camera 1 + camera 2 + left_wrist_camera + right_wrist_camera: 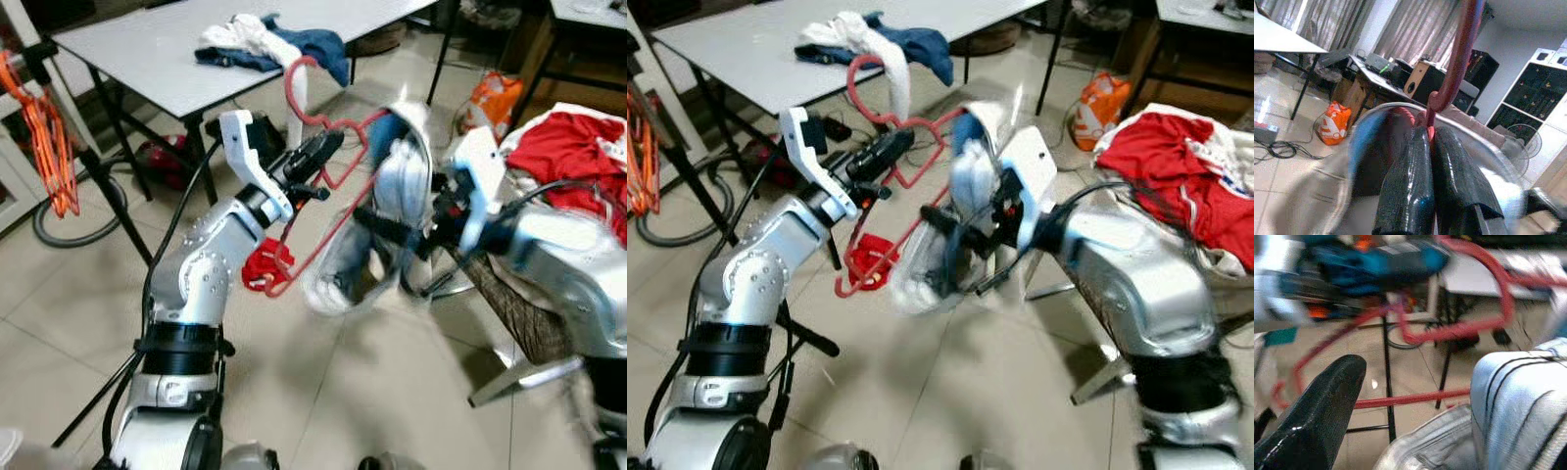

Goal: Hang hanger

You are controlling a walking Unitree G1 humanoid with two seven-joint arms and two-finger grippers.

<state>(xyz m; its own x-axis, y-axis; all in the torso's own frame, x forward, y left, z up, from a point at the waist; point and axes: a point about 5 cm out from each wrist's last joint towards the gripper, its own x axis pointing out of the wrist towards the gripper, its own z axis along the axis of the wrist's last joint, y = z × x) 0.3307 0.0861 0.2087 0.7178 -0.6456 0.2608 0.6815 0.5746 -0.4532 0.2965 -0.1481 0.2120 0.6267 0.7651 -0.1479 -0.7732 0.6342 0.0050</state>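
My left gripper [323, 149] is raised in front of me and shut on the neck of a red wire hanger [290, 88], just below its hook. In the left wrist view the two black fingers [1405, 191] pinch the red neck [1459, 54] between them. A blurred white, blue and grey garment [402, 171] hangs against the hanger's right side. My right gripper [392, 235] reaches into it from the right. In the right wrist view one black finger [1317, 416] stands well apart from the cloth [1518, 401], which covers the other finger.
A white table [147, 59] behind carries a pile of clothes [269, 41]. Orange hangers [49, 147] hang on a rack at far left. Red clothes [568, 147] lie heaped at right, near an orange bag [490, 98]. A red cloth [263, 264] lies on the tiled floor.
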